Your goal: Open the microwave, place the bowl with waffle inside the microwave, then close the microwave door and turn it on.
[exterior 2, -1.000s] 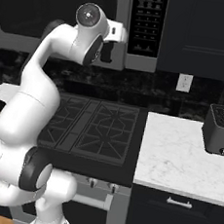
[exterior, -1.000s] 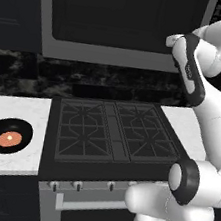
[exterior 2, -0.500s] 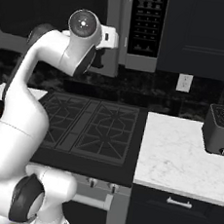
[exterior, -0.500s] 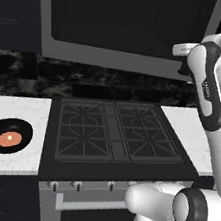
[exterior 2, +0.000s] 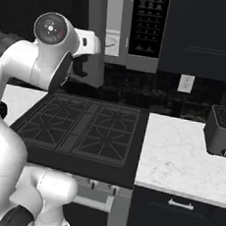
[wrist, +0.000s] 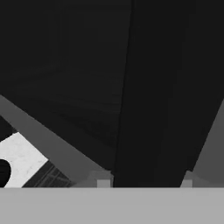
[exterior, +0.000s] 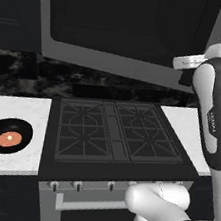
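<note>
Toaster [exterior 2: 222,131] right of stove [exterior 2: 81,131]

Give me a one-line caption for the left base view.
Microwave door swung open above the stove, arm reaching to its right edge; bowl with waffle waits on the left counter.

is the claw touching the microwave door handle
Cannot tell. In the hand view the fingertips flank the dark handle bar, but their inner faces are cut off. In the left base view the arm hides the claw.
</note>
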